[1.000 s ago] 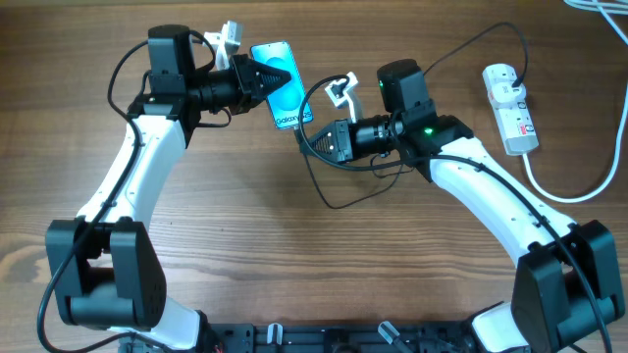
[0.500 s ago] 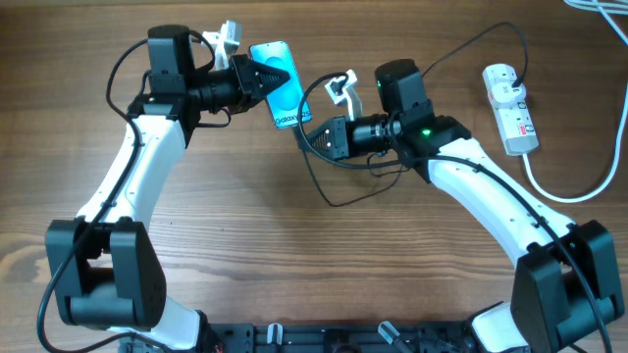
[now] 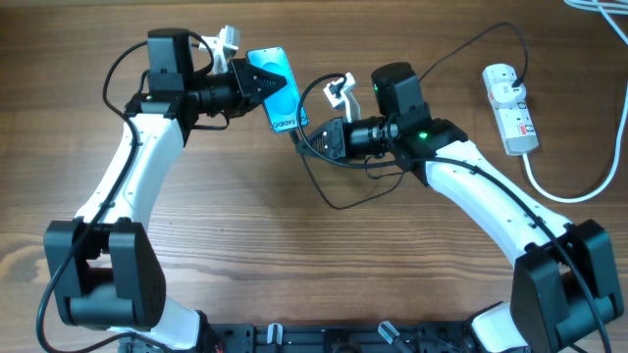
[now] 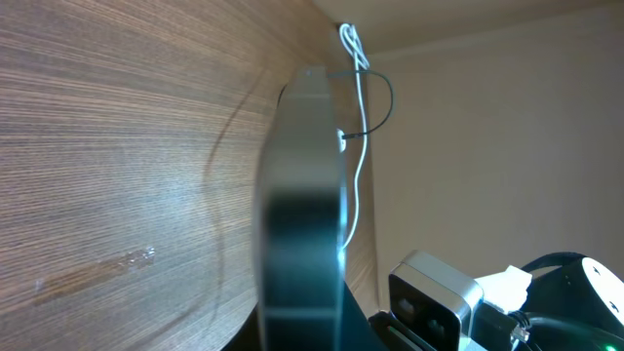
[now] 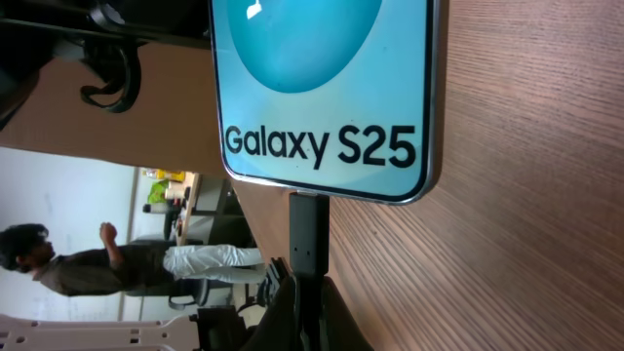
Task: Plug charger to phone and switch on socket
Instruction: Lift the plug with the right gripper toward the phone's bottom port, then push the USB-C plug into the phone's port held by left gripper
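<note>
My left gripper (image 3: 261,84) is clamped on the one phone (image 3: 280,93), at 12 o'clock above the table. My right gripper (image 5: 304,312) pinches the one charger (image 5: 307,232) — its tip meets the phone's edge, at 11 o'clock from those fingers. One socket (image 3: 510,108) sits at 2 o'clock — well apart.

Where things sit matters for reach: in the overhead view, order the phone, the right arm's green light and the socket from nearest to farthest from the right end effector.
From the right end effector:
1. phone, just up-left of it.
2. green light, behind it on its own arm.
3. socket, at the far right.
</note>
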Tool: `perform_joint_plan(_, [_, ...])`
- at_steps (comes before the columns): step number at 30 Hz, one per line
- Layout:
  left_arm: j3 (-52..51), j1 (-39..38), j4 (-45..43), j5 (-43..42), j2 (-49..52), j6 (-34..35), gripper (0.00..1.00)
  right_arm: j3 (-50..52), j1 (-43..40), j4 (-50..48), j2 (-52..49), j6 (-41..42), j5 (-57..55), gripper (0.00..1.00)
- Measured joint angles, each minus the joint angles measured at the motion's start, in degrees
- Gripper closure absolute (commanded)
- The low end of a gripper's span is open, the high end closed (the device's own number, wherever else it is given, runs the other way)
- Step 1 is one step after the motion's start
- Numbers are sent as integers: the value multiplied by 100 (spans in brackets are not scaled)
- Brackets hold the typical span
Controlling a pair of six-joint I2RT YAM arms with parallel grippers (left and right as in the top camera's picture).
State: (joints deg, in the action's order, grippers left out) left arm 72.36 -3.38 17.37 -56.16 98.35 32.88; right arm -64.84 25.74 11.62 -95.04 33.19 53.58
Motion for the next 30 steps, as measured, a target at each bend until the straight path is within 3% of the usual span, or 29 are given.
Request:
perform_joint_plan(17, [111,-94,22,289,0,435,96,166,-39,-638,0,284,15,96])
perform_joint_plan(18, [118,-85,17,271,0,435,96,173,-37,-686,0,291,20,90])
perform_joint_plan(20, [138,-55,-2,243,0,474,96,179,-37,-833,0,304,24,44])
perform_joint_plan(21, [151,-48,2,199,0,498,96,186,-37,-1069,-9,339,-72,30])
perform_joint_plan(22, [153,-48,92,37,0,544,96,127,-42,-1176,-26,372,20,24])
perform_joint_plan(24, [90,-136,118,61,9,564,96,127,-17,-1158,-11,400,111,19])
perform_joint_plan(30, [-87,-511,173,-649,4,603,96,-37,-125,-57,-20,-402,-83,23])
